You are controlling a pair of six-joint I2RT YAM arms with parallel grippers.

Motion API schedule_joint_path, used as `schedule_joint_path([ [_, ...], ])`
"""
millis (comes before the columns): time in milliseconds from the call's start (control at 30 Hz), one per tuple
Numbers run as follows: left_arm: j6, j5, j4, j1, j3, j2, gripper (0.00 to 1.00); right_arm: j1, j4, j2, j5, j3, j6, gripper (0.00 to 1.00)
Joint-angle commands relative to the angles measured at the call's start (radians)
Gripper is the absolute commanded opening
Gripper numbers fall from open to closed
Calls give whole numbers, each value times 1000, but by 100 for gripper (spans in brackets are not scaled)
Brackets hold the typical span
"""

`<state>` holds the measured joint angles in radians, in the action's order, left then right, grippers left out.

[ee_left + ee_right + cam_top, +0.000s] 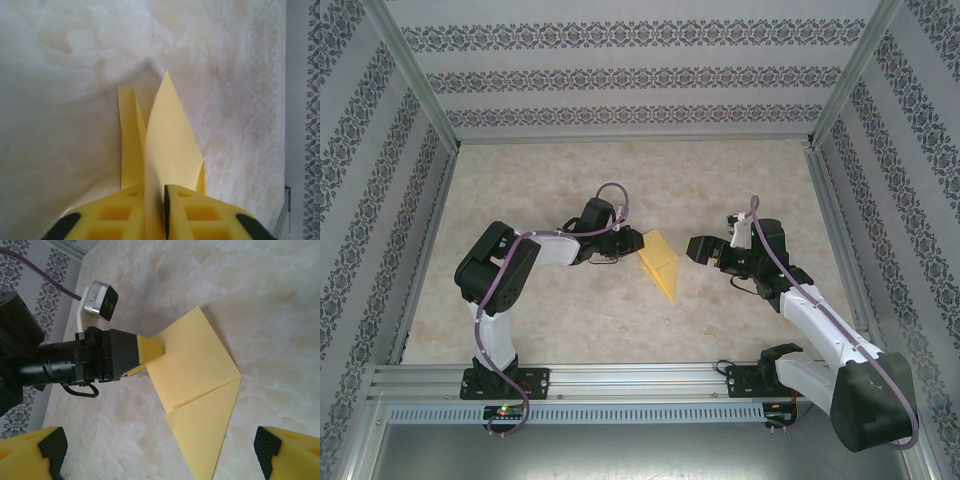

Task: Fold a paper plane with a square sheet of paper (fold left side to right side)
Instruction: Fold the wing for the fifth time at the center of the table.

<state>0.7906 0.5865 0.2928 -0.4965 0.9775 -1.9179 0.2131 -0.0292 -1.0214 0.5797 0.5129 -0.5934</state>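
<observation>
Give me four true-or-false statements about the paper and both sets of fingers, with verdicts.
1. The left fingers pinch an edge of the yellow paper. True.
2. The right fingers are clamped on the paper. False: they stand wide open, clear of it.
3. The paper is a flat, unfolded square. False: it has folded flaps with creases and tapers to a point.
4. The paper sits between the two arms. True.

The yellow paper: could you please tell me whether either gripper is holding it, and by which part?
The left gripper pinches the folded yellow paper by its raised left edge; the right gripper stands open, holding nothing.
</observation>
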Motion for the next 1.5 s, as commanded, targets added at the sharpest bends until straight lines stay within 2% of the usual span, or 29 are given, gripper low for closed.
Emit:
schedule_joint_path([
  [0, -78, 23, 46, 4, -10, 41, 5, 4, 5, -7, -41, 36, 96, 98],
  [67, -111, 41, 46, 12, -28, 66, 0, 14, 11, -20, -47, 46, 123, 98],
  [167, -167, 83, 49, 25, -62, 115, 0, 15, 12, -82, 22, 87, 142, 97],
  [267, -224, 153, 46, 42, -88, 165, 0, 15, 82, -189, 158, 119, 132, 88],
  [333, -259, 217, 45, 54, -108, 198, 0, 18, 151, -259, 219, 128, 118, 85],
  [500, -335, 343, 34, 66, -144, 267, 0, 48, 246, -407, 316, 168, 126, 75],
  [700, -388, 402, -13, 68, -153, 308, 0, 81, 375, -522, 378, 169, 106, 64],
  [900, -395, 435, -9, 69, -155, 304, 0, 81, 496, -553, 430, 125, 95, 58],
  [1000, -398, 437, -8, 70, -154, 302, 0, 80, 531, -566, 463, 111, 80, 52],
  [1467, -417, 434, -41, 70, -117, 249, 0, 68, 414, -508, 444, 89, 134, 26],
])
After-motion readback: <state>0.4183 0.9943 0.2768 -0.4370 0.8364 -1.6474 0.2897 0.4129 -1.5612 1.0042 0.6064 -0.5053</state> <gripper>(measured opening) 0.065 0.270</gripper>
